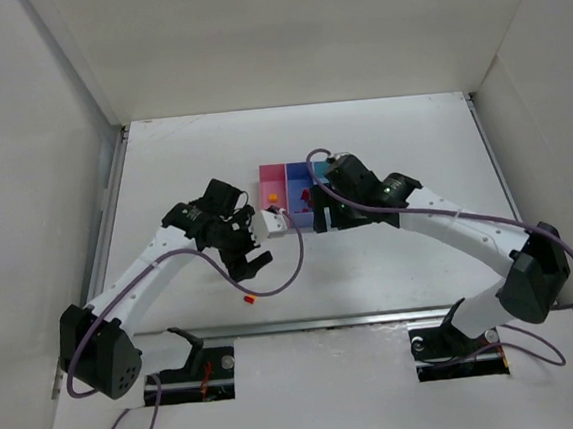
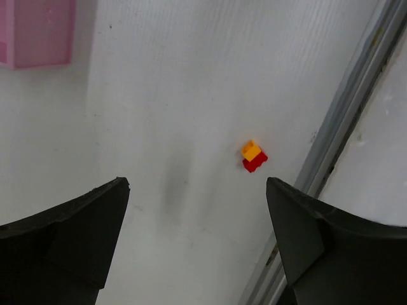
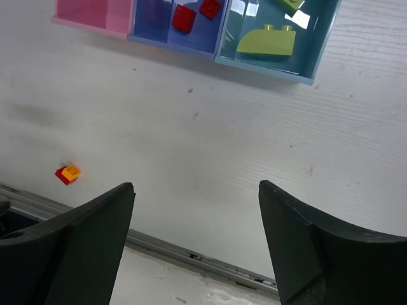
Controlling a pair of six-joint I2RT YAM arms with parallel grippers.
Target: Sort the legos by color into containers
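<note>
The left gripper (image 2: 197, 187) hangs released and empty over the table (image 1: 380, 136), its two dark fingers spread wide to either side of the wrist view. Between them and a little to the right lies a small red-and-orange lego (image 2: 254, 156), an orange brick stacked on a red one, resting on the bare surface just beside the metal rail (image 1: 356, 319) that runs along the near edge. From above, this piece sits near of the left gripper and well apart from the bins. The three bins stand joined in a row toward the middle of the table: the pink bin (image 3: 89, 9) on the left, the medium blue bin (image 3: 152, 19) in the middle, and the light blue bin (image 3: 318, 38) on the right. An orange lego (image 1: 273, 197) lies in the pink bin. Two red legos (image 3: 184, 18) lie in the medium blue bin. A yellow-green lego (image 3: 267, 41) lies in the light blue bin, with a second one cut off at the top edge of the right wrist view. The right gripper (image 3: 196, 187) is also released and holds nothing; it hovers at the near side of the bins, and from above it covers most of the light blue bin.
</note>
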